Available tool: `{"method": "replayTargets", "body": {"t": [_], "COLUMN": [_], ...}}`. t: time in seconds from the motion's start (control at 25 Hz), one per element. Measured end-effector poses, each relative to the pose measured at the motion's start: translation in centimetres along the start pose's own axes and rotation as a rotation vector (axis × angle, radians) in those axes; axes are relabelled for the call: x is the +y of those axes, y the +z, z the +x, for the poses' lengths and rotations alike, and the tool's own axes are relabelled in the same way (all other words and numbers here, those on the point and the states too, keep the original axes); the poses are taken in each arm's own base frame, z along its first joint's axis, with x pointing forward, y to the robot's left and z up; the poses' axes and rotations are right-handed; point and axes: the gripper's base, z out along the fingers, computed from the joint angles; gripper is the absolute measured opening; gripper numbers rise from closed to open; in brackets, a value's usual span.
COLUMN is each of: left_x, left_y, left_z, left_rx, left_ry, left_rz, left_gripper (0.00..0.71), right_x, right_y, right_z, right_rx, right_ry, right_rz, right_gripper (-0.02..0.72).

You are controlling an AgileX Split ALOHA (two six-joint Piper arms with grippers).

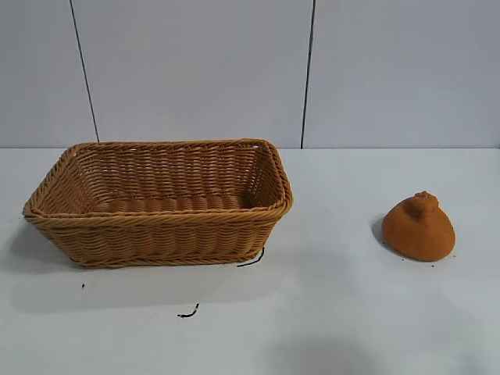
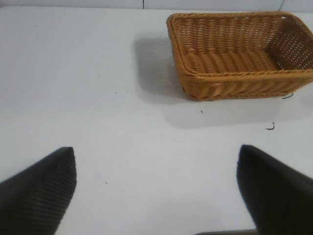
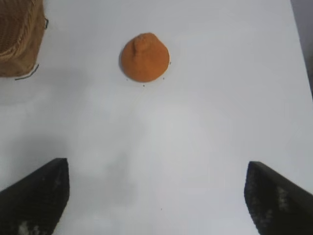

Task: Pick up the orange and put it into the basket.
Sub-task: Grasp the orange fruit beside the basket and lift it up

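Right claw (image 3: 156,196) wide open, empty, cropped; orange (image 3: 145,57) beyond; left claw (image 2: 156,191) likewise; basket (image 1: 160,215) well apart.

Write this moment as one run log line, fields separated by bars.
orange: on table, right of basket, apart | basket: empty | left gripper: open, holds nothing | right gripper: open, facing orange

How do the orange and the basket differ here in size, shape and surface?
The basket is far larger than the orange. The basket is rectangular, open and empty; the orange is rounded with a knobby neck pointing up. The basket is woven; the orange is matte. Both rest on the table, apart.
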Motion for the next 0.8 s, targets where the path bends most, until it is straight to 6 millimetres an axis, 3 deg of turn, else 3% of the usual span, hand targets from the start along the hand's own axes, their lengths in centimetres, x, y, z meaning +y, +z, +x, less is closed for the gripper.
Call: {"method": "replayTargets", "body": {"t": [0.24, 0.44, 0.56, 0.8], "left_x": [0.0, 0.0, 0.0, 0.0], "left_y": [0.0, 0.0, 0.0, 0.0], "left_z": [0.0, 0.0, 0.0, 0.0], "left_rx": [0.0, 0.0, 0.0, 0.0], "left_ry": [0.0, 0.0, 0.0, 0.0], "left_rz": [0.0, 0.0, 0.0, 0.0], "left_gripper": [0.639, 0.639, 0.639, 0.639], "right_x": [0.5, 3.1, 4.1, 4.0], "right_y": [5.7, 10.0, 12.6, 17.3], "right_z": [-6.3, -9.6, -10.4, -10.0], "right_rx": [0.111, 0.152, 0.194, 0.259], "right_ry": [-0.022, -0.093, -0.1, -0.081], "right_rz": [-0.009, -0.038, -0.043, -0.018], "right_gripper": [0.695, 0.695, 0.695, 0.695]}}
